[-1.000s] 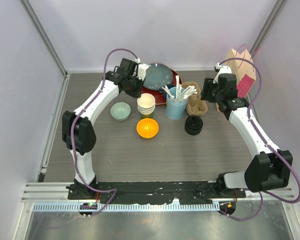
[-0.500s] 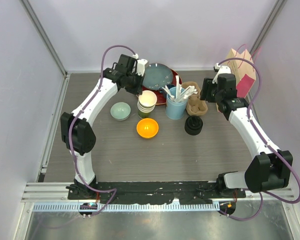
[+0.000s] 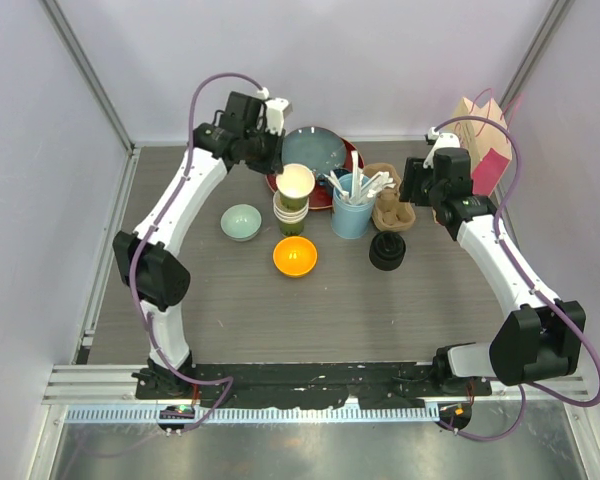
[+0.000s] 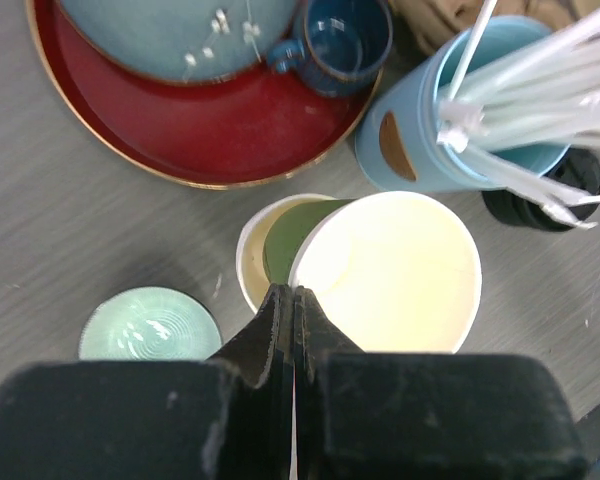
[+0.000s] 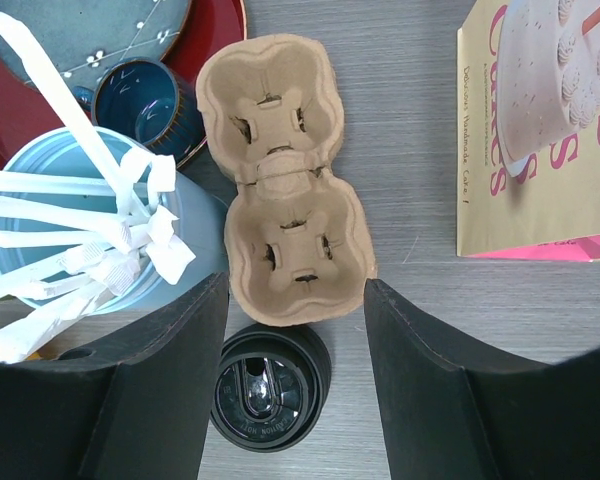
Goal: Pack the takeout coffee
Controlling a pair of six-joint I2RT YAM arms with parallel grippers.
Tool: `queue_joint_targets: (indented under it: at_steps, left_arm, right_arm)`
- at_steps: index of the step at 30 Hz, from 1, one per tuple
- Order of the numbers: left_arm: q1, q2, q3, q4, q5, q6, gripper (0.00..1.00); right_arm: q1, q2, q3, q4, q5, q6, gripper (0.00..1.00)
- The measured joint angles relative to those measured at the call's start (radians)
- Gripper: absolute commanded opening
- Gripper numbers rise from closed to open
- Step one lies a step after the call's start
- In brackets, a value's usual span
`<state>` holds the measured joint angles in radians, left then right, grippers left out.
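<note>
My left gripper (image 3: 282, 174) is shut on the rim of a dark green paper cup (image 3: 296, 184) with a cream inside and holds it lifted above the remaining nested cups (image 3: 291, 217). In the left wrist view my closed gripper (image 4: 294, 300) pinches the held cup (image 4: 385, 275) at its rim, and the lower cup (image 4: 262, 248) shows under it. Neither cup has a lid on it. My right gripper (image 3: 414, 192) is open and empty above the brown cardboard cup carrier (image 3: 391, 206). In the right wrist view that gripper (image 5: 295, 290) frames the carrier (image 5: 285, 180) and the stack of black lids (image 5: 270, 385).
The black lids (image 3: 386, 251) sit in front of the carrier. A light-blue cup of white utensils (image 3: 351, 215) stands between cups and carrier. A teal plate (image 3: 315, 152) on a red plate, an orange bowl (image 3: 294, 256), a green bowl (image 3: 241, 222) and a paper bag (image 3: 485, 150) surround them.
My left gripper has risen and drawn back, lifting the top cup out of the nested stack. The right arm has not moved.
</note>
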<state>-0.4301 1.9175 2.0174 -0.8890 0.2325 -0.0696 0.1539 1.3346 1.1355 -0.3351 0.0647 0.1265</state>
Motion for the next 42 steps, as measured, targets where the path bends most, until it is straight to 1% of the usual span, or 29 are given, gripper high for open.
queue_joint_targets:
  at_steps: [4, 9, 15, 19, 22, 25, 28, 31, 34, 36, 39, 42]
  left_arm:
    - [0.024, -0.03, 0.087, -0.016, -0.008, -0.002, 0.0]
    - [0.058, -0.127, 0.146, -0.044, -0.016, -0.002, 0.0]
    - [0.058, -0.253, 0.169, -0.091, -0.01, 0.004, 0.0]
    - [0.057, -0.323, 0.172, -0.155, 0.002, 0.028, 0.0]
    - [0.058, -0.376, 0.146, -0.216, 0.031, 0.058, 0.0]
    - [0.058, -0.468, 0.0, -0.265, 0.078, 0.115, 0.0]
    - [0.057, -0.548, -0.212, -0.315, 0.109, 0.174, 0.0]
    - [0.058, -0.565, -0.42, -0.331, 0.12, 0.216, 0.0]
    - [0.064, -0.553, -0.582, -0.316, 0.12, 0.242, 0.0]
    - [0.08, -0.551, -0.652, -0.293, 0.126, 0.257, 0.0]
    - [0.13, -0.552, -0.71, -0.232, 0.145, 0.27, 0.0]
    - [0.171, -0.552, -0.776, -0.122, 0.149, 0.285, 0.0]
  right_arm:
    - [0.002, 0.0, 0.0, -0.003, 0.0, 0.0, 0.62]
    - [0.003, 0.0, 0.0, -0.004, 0.0, -0.001, 0.62]
    - [0.009, 0.0, 0.001, -0.005, -0.003, -0.001, 0.62]
    - [0.014, 0.0, 0.002, -0.011, -0.004, -0.002, 0.62]
    - [0.016, 0.0, 0.002, -0.014, -0.004, -0.005, 0.62]
    - [0.021, 0.0, 0.002, -0.019, -0.004, -0.006, 0.62]
    - [0.03, -0.001, 0.002, -0.025, -0.005, -0.008, 0.62]
    - [0.043, -0.002, 0.006, -0.031, -0.005, -0.008, 0.62]
    - [0.062, -0.002, 0.02, -0.038, -0.007, -0.011, 0.62]
    - [0.077, -0.002, 0.035, -0.044, -0.007, -0.017, 0.62]
    - [0.103, -0.008, 0.064, -0.057, -0.007, -0.026, 0.62]
    - [0.132, -0.028, 0.09, -0.06, -0.007, -0.042, 0.62]
